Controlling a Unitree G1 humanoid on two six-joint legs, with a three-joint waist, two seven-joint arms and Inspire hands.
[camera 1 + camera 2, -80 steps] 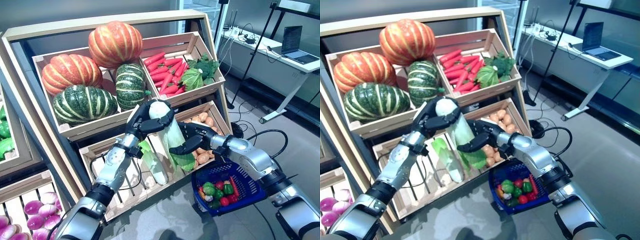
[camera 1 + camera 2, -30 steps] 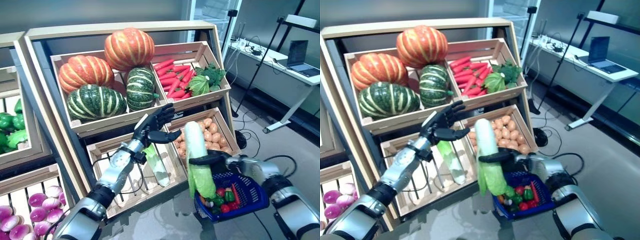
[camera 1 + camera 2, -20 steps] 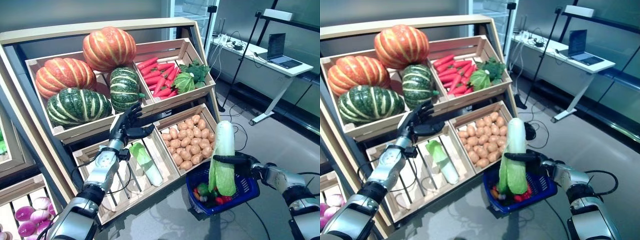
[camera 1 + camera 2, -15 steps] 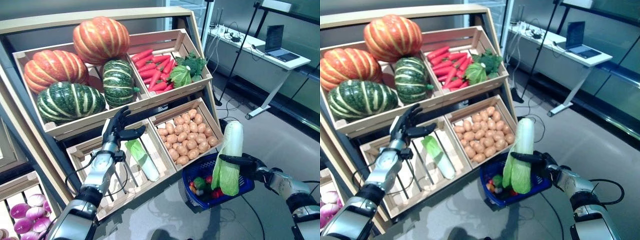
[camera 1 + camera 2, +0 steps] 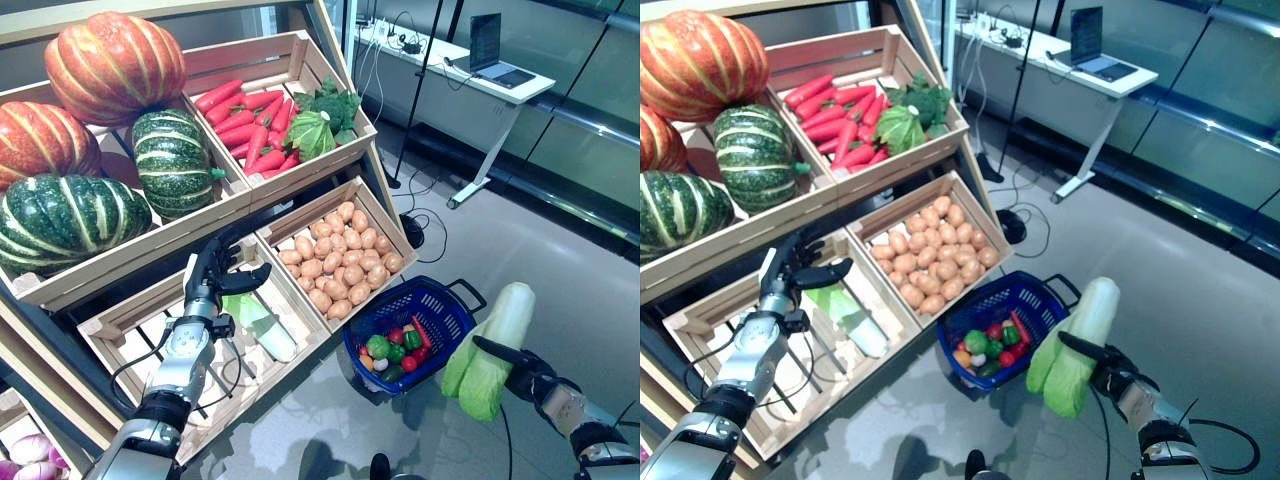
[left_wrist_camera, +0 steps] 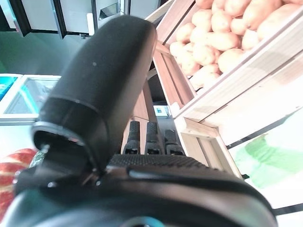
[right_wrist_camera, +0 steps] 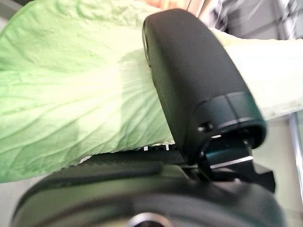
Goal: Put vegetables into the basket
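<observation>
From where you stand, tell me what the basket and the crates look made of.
Basket: looks like blue moulded plastic, with an open lattice wall and black handles. Crates: pale unfinished wood, judging by the slatted boards with visible grain.

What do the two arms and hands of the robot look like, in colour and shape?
Both arms are silver-grey metal segments with dark joints. The left hand is black, with slim fingers and a thick rounded thumb; thin black cables run along its forearm. The right hand is likewise black, on a silver wrist with dark bands. No markings are readable.
</observation>
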